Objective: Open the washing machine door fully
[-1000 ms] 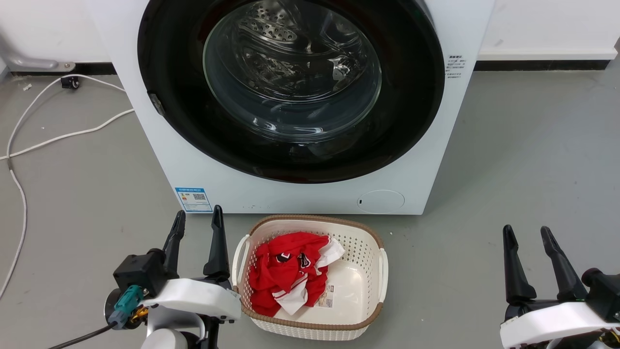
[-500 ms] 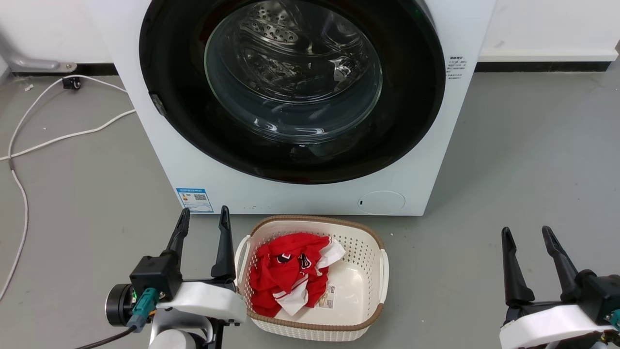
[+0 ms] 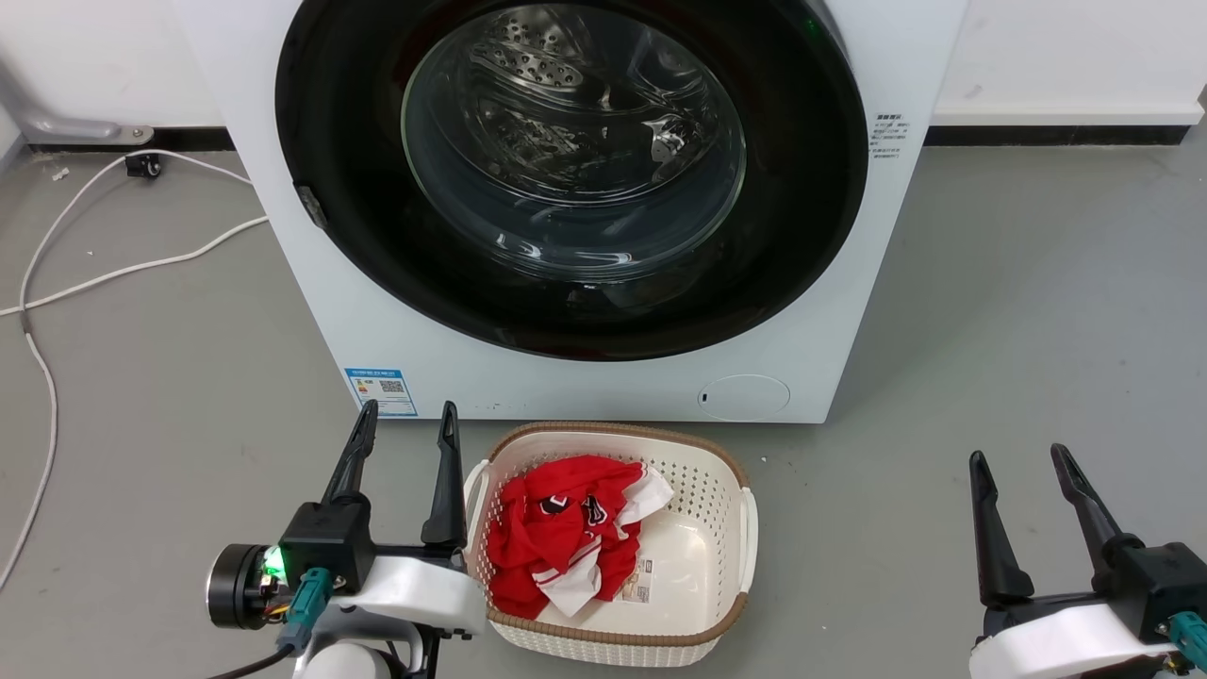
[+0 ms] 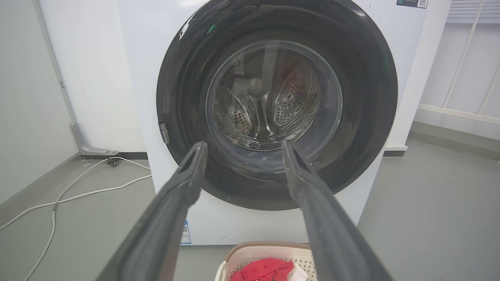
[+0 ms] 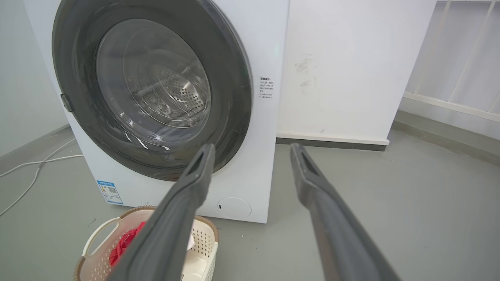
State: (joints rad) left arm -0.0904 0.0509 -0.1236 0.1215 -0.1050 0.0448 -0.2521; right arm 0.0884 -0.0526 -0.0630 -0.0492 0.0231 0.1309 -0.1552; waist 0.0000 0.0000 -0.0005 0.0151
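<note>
The white washing machine [image 3: 585,387] stands in front of me. Its big round black washing machine door [image 3: 377,236] with the bulging glass window lies flush against the front, shut; a small grey latch tab [image 3: 311,206] sits on its left rim. The door also shows in the left wrist view [image 4: 183,117] and the right wrist view [image 5: 230,105]. My left gripper [image 3: 407,415] hovers open low at the left, short of the machine, beside the basket. My right gripper [image 3: 1016,457] hangs open at the lower right, well clear of the machine. Neither holds anything.
A cream laundry basket [image 3: 726,471] with a red and white garment [image 3: 556,528] sits on the floor right in front of the machine. White cables [image 3: 123,269] trail over the grey floor at the left. Open floor [image 3: 1037,311] lies to the right.
My left gripper has stayed about where it was, beside the basket. The right gripper has stayed at about the same height. The door stays shut.
</note>
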